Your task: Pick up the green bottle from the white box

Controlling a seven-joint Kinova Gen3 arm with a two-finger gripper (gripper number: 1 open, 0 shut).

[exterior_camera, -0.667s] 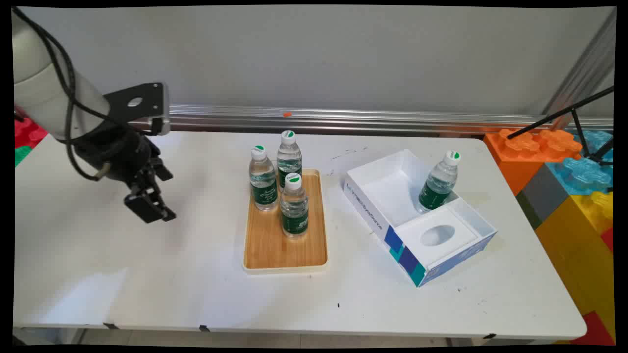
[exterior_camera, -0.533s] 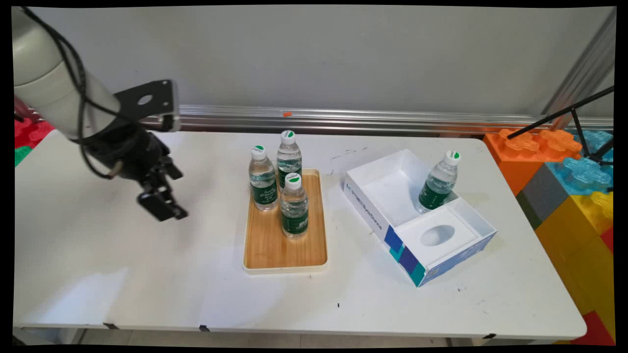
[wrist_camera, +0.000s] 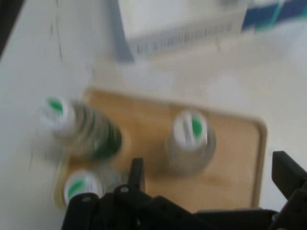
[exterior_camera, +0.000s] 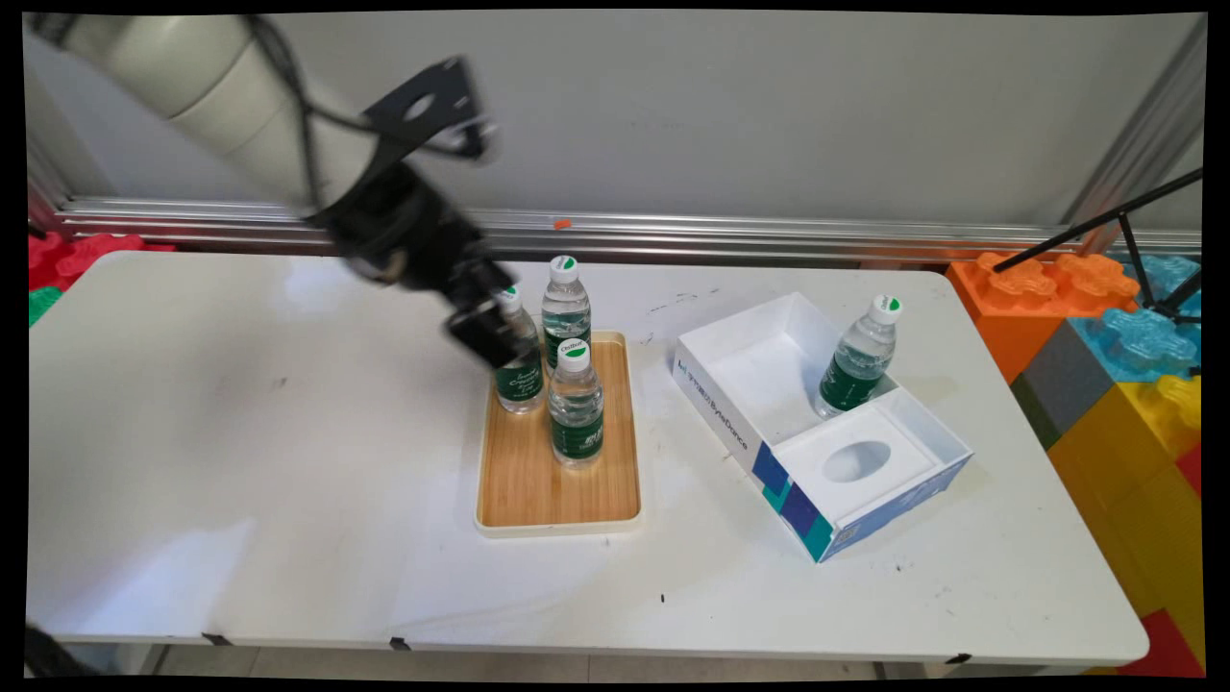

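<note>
In the main view, the tool (exterior_camera: pixel 490 336) hung high near the far left corner of the wooden tray (exterior_camera: pixel 538 481), right in front of the left bottle (exterior_camera: pixel 519 380), hiding its shoulder. From that angle I could not tell whether it touched the bottle. Three small water bottles stood upright and close together at the tray's far end: the left one, the back bottle (exterior_camera: pixel 565 308) at the far rim, and the front bottle (exterior_camera: pixel 577 408) just beside both. The raised rim probably kept them grouped. The near half of the tray was bare.

To the right, apart from the tray, lay an open white box (exterior_camera: pixel 740 423). A fourth bottle (exterior_camera: pixel 858 360) leaned in its deep compartment, its base down in the corner, so it tilted to the right. The surface (exterior_camera: pixel 240 432) had plenty of open room to the left and along its near edge. Big toy blocks (exterior_camera: pixel 1086 317) crowded the right end.

In the hand view, the tool (wrist_camera: pixel 211 179) was spread wide, holding nothing. One finger rose near the left bottle (wrist_camera: pixel 79 187) and the other stood past the tray's (wrist_camera: pixel 230 143) rim. What I took for the front bottle (wrist_camera: pixel 192 136) sat between and beyond the fingers. The back bottle (wrist_camera: pixel 81 129) stood off to the left, and the box (wrist_camera: pixel 182 24) lay further ahead. The bottles stood close, leaving little room between them.
</note>
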